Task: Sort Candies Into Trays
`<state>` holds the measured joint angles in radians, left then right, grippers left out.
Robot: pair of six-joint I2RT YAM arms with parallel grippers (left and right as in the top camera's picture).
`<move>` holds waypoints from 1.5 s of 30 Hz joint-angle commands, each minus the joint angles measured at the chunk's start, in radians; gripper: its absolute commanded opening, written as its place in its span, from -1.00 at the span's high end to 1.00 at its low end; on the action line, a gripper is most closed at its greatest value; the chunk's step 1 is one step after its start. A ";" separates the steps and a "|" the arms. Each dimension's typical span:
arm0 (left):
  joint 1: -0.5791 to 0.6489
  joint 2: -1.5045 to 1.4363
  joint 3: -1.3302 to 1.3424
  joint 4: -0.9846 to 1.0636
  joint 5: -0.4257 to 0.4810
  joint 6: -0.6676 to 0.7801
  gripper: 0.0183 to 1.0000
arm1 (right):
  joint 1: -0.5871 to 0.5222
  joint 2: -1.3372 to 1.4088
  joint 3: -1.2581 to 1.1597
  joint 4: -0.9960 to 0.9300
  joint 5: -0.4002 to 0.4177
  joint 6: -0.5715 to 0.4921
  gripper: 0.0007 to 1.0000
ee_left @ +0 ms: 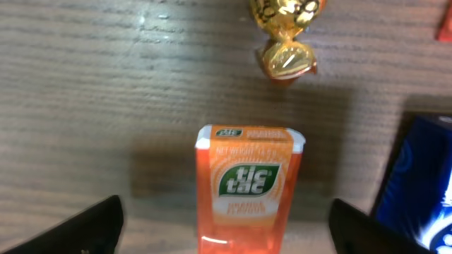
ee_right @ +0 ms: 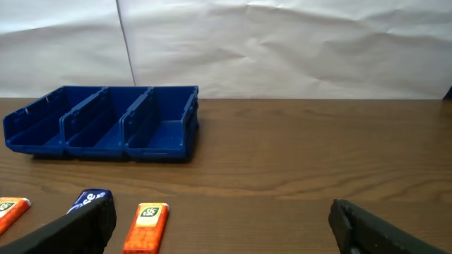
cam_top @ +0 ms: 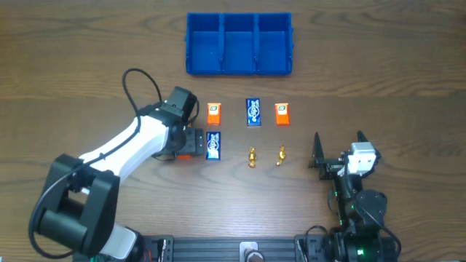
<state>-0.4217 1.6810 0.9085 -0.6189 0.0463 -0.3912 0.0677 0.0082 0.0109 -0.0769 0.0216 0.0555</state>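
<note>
Inspector: State of the right gripper [ee_right: 219, 219]?
Clerk: It sits near its own base, fingers spread, holding nothing.
Inspector: The left gripper [ee_left: 226, 212]?
Clerk: Fingers spread wide. Its wrist view has an orange box [ee_left: 247, 187] lying flat on the table [ee_left: 85, 106] between them, a gap at each side (no pinch). From above, this gripper stands at the left end of the candy group; which orange box it frames cannot be told.
Inspector: The candies?
Clerk: All on the table. Nearer row: a blue pack [cam_top: 213, 145] just beside the left gripper, then two gold-wrapped candies [cam_top: 253, 157] [cam_top: 280, 154]. Farther row: two orange boxes [cam_top: 213, 113] [cam_top: 282, 114], a second blue pack [cam_top: 253, 111] between them.
Inspector: The tray?
Clerk: The blue tray [cam_top: 218, 69], three compartments, stands beyond the farther row, apart from it.
</note>
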 commanded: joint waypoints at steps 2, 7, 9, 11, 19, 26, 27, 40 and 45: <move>-0.012 0.029 0.018 0.025 -0.028 -0.006 -0.52 | -0.007 -0.005 -0.003 -0.003 -0.002 -0.012 -1.00; -0.026 0.038 0.018 0.036 -0.028 -0.007 -0.22 | -0.007 -0.005 -0.003 -0.003 -0.002 -0.012 -1.00; -0.035 0.047 0.018 0.048 -0.028 -0.025 0.08 | -0.007 -0.005 -0.003 -0.003 -0.002 -0.012 -1.00; -0.035 0.047 0.018 0.048 -0.028 -0.036 0.22 | -0.007 -0.005 -0.003 -0.003 -0.002 -0.012 -1.00; -0.063 -0.152 0.330 -0.106 -0.175 -0.119 0.31 | -0.007 -0.005 -0.003 -0.003 -0.002 -0.012 -1.00; -0.034 0.367 1.382 -0.519 -0.290 -0.057 0.31 | -0.007 -0.005 -0.003 -0.003 -0.002 -0.012 -1.00; -0.033 0.481 1.518 -0.563 -0.288 -0.050 0.30 | -0.007 -0.005 -0.003 -0.003 -0.002 -0.012 -1.00; 0.048 0.799 1.701 -0.579 -0.175 -0.011 0.17 | -0.007 -0.005 -0.003 -0.003 -0.002 -0.012 -1.00; 0.048 0.790 1.701 -0.573 -0.163 -0.005 -0.55 | -0.007 -0.005 -0.003 -0.003 -0.002 -0.012 -1.00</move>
<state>-0.3767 2.4790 2.5843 -1.1957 -0.1276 -0.4110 0.0677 0.0082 0.0109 -0.0769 0.0216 0.0555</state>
